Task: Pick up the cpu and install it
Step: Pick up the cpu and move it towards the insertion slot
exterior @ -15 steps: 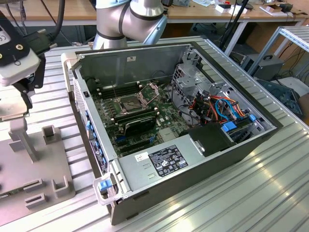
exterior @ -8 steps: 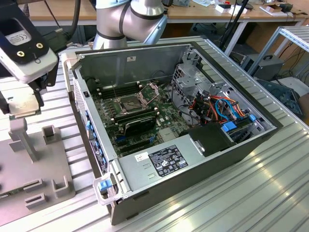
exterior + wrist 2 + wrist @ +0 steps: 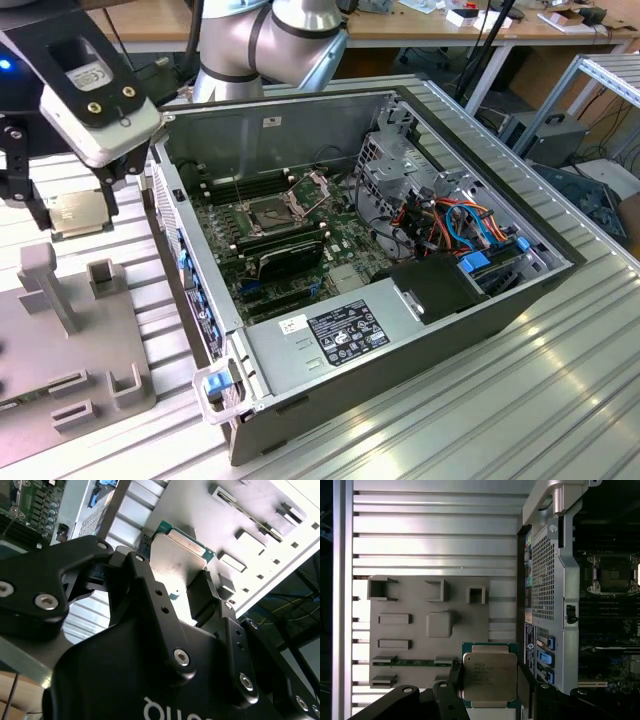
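Observation:
The cpu, a flat square chip with a silver-grey top, hangs in the air above the grey fixture plate at the exterior view's left. My gripper is shut on it, one black finger on each side edge. In the first wrist view the cpu sits between the fingers, with the fixture plate below it. The second wrist view has the cpu clamped by a black pad. The motherboard's socket lies open inside the case, its metal frame hinged up.
The open computer case lies on the ribbed aluminium table, its side wall between the cpu and the socket. Inside are a long black card, a drive cage and cables. Upright posts stand on the fixture plate.

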